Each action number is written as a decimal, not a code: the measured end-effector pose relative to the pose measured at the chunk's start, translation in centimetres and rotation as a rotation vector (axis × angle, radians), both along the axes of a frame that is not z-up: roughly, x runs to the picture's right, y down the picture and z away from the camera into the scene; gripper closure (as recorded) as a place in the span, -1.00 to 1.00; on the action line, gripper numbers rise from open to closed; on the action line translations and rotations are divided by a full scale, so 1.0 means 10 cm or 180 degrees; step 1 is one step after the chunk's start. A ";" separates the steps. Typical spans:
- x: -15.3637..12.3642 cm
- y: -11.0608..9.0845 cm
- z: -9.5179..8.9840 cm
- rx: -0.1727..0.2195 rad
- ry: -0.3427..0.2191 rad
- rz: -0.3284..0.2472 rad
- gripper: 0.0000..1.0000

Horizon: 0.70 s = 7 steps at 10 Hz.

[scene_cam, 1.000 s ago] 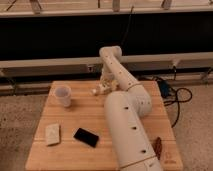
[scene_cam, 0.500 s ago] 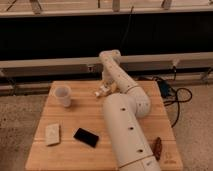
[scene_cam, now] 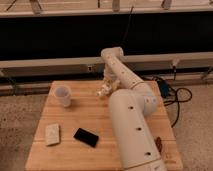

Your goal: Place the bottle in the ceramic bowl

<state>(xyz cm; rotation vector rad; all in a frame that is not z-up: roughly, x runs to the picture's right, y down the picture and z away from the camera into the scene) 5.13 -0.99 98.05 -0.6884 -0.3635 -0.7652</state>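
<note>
Over wooden table, gripper is shut.

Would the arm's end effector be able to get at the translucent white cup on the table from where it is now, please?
Probably yes. The end effector is low over the far side of the wooden table, and the white cup stands upright to its side with only bare tabletop between them. The black phone and pale block lie nearer the camera.
</note>
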 end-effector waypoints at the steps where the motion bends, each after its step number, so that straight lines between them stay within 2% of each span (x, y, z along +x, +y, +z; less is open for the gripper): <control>1: 0.04 -0.06 -0.15 0.0025 -0.0009 0.0008 1.00; 4: 0.21 -0.15 -0.47 0.0053 -0.0006 0.0050 1.00; 7: 0.51 -0.14 -0.74 0.0039 0.0052 0.0128 1.00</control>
